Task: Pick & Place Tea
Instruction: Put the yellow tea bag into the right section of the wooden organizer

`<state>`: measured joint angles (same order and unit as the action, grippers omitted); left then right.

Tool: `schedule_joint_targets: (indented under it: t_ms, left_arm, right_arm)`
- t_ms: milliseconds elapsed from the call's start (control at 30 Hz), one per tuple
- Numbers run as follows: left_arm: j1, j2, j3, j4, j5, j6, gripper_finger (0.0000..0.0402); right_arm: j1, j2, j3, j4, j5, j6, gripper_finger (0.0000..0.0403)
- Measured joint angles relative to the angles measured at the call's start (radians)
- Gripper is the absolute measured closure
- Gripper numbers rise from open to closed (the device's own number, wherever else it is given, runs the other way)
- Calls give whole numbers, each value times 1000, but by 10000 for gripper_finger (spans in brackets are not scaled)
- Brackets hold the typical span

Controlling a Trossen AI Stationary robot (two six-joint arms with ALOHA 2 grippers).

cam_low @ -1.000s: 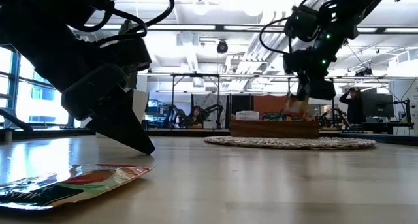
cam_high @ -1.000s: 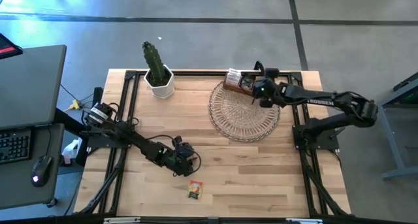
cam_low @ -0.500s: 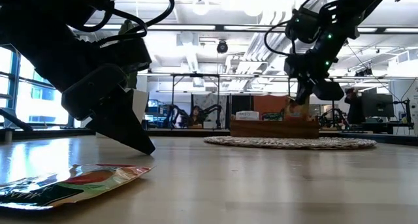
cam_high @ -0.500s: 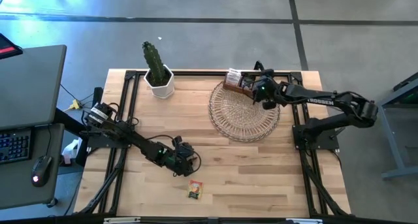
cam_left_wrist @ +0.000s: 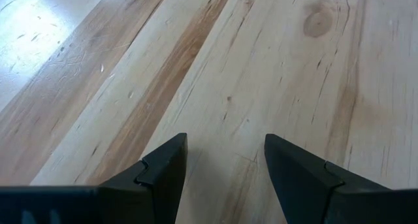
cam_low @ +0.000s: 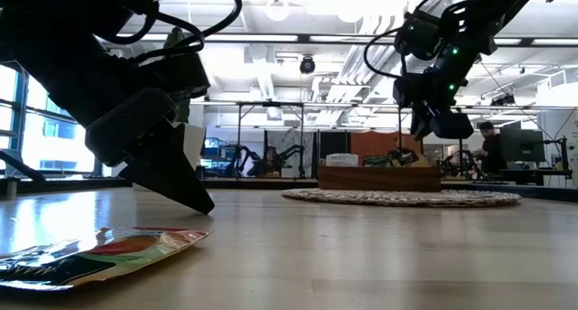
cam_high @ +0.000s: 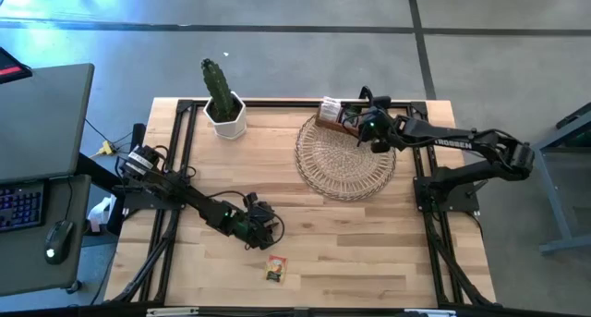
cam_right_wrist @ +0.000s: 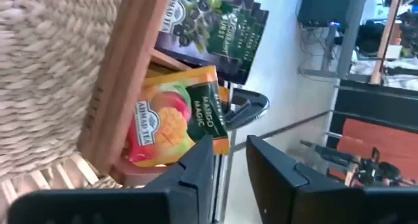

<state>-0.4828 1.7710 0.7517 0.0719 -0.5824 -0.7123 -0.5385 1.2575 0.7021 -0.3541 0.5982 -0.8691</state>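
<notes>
One tea sachet (cam_high: 275, 268) lies flat on the table near its front edge, large in the low view (cam_low: 99, 254). My left gripper (cam_left_wrist: 225, 165) stands open just behind it over bare wood. My right gripper (cam_right_wrist: 228, 155) hovers slightly open above the wooden box (cam_high: 334, 114) at the far edge of the wicker mat (cam_high: 344, 160). An orange mango tea sachet (cam_right_wrist: 176, 119) stands on edge in the box, leaning beside dark sachets (cam_right_wrist: 222, 21). Nothing sits between the right fingers. My right gripper's one fingertip (cam_right_wrist: 204, 152) stands right at the orange sachet's upper corner (cam_right_wrist: 219, 142); I cannot tell whether they touch. The sachet rests in the box on its own.
A cactus in a white pot (cam_high: 222, 104) stands at the table's far left. The box rests on the mat's far rim (cam_low: 402, 197). Bare wood lies between the mat and the near sachet. Black frame rails run along the table's sides.
My right gripper has opened above the box and rolled a little in place. The orange sachet that hung below its fingers has dropped down into the box.
</notes>
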Motion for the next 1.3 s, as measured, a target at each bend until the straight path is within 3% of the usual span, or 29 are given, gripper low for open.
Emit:
schedule_joint_targets:
  t_ms: [167,267,333,400,533,633,767,1033,1167,1300]
  left_arm:
    - [0,0,0,0,0,0,199]
    - [0,0,0,0,0,0,199]
    - [0,-1,0,0,0,0,199]
    - [0,-1,0,3,0,0,199]
    - [-1,-4,13,37,6,8,199]
    - [-1,-22,47,38,77,66,199]
    - [-35,-21,94,28,182,149,199]
    - [-171,-21,153,36,182,193,199]
    - [-224,22,152,13,178,140,199]
    - [-234,81,149,57,172,134,199]
  right_arm:
    - [18,0,0,17,56,54,296]
    - [75,0,6,38,15,184,293]
    - [125,0,19,43,-112,313,294]
    - [180,0,23,91,-302,471,296]
    - [291,0,-1,354,-671,815,302]
    - [382,0,-44,599,-792,949,309]
    - [525,6,-99,784,-752,1008,319]
    - [803,136,-135,924,-424,1185,325]
    - [910,253,-134,1113,-394,1233,325]
    - [975,341,-135,1225,-380,1171,325]
